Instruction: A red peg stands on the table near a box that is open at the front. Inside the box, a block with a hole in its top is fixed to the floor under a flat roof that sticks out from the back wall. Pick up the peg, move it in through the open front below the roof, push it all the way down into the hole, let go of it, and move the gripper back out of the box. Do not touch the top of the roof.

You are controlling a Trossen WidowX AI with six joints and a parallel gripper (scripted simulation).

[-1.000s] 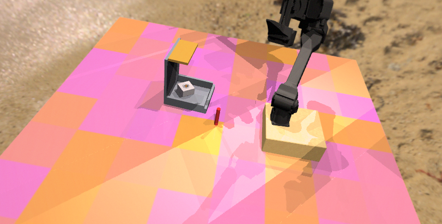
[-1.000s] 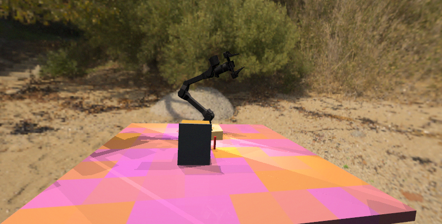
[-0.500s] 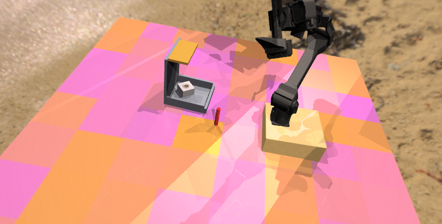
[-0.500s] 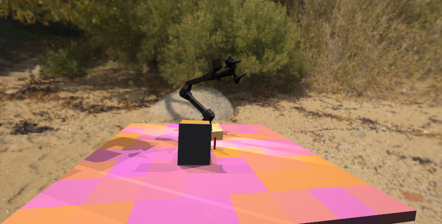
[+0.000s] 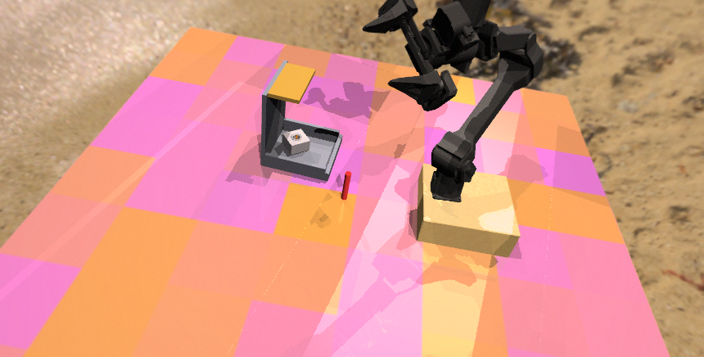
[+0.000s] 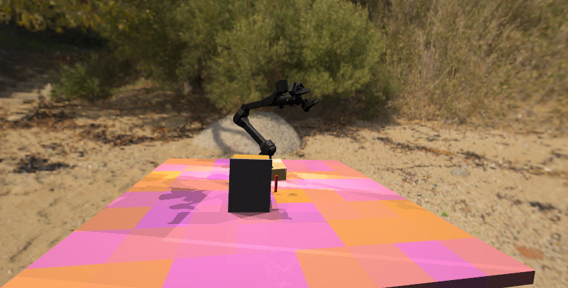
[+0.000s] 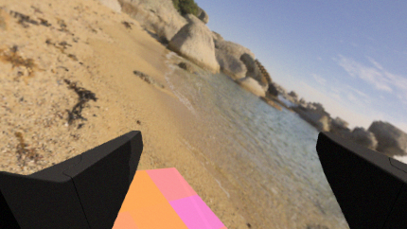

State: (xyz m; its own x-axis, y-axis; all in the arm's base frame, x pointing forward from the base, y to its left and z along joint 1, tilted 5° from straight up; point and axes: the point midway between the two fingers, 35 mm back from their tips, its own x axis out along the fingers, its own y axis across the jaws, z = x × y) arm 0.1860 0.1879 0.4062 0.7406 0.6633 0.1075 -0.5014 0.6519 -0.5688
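Note:
The red peg (image 5: 346, 186) (image 6: 275, 183) stands upright on the table, beside the box's near right corner in the top view. The grey box (image 5: 294, 167) (image 6: 249, 185) has a tall back wall and low sides; the exterior view shows the back wall's outside. The yellow-orange roof (image 5: 291, 82) (image 6: 251, 156) sticks out from the wall's top. Below it sits the white block (image 5: 296, 146) with a hole in its top; it is hidden in the exterior view. My gripper (image 5: 376, 55) (image 6: 314, 96) (image 7: 229, 139) is open and empty, high above the table, well away from the peg.
The arm stands on a pale yellow base block (image 5: 467, 212) (image 6: 279, 174), on the side of the peg away from the box. The patchwork table (image 5: 162, 237) (image 6: 222, 254) has pink and orange squares; a corner of it (image 7: 151, 203) shows low in the wrist view, with sand and water beyond.

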